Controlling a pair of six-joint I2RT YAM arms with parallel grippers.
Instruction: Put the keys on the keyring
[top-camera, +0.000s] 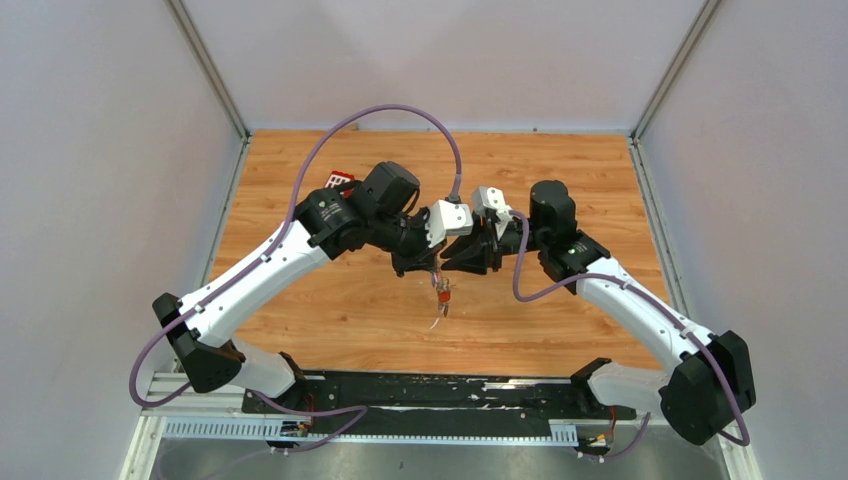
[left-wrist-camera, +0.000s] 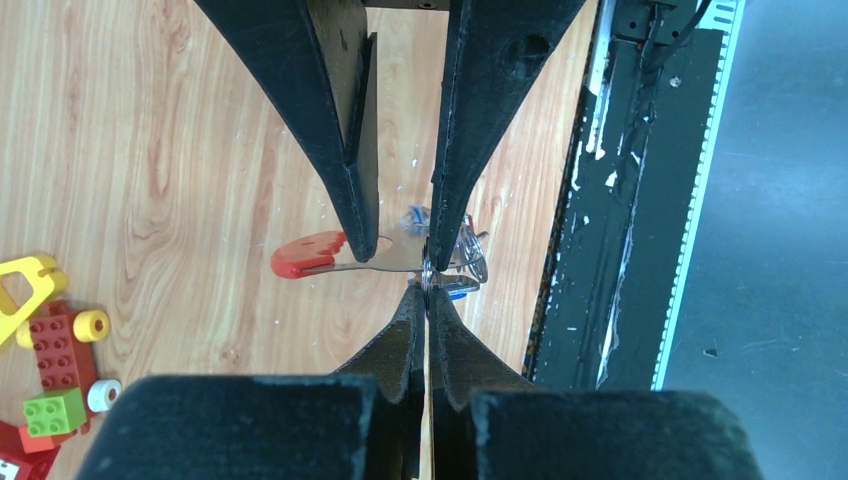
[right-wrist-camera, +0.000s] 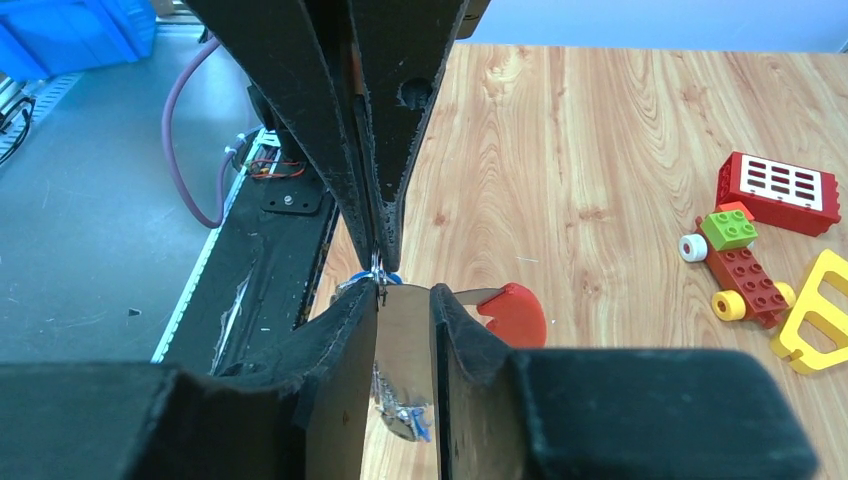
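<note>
Keyring loops of thin silver wire sit in mid-air above the wooden counter, right where the two arms meet over its middle. The left gripper has its jaws pressed fully together, with the wire of the keyring pinched at their very tips. A red-headed key lies crosswise just past those tips. Its silver blade runs from the red head to the ring, and small blue bits show beside the wire.

The right gripper faces the left one tip to tip, its jaws standing partly apart. In the right wrist view silver metal fills the gap between them and the red head sticks out past one finger. I cannot tell whether the jaws actually clamp the blade.

From above, the red head hangs just below the meeting grippers, clear of the counter. Toy blocks, a yellow frame and a red block with white squares lie well off to the side.
</note>
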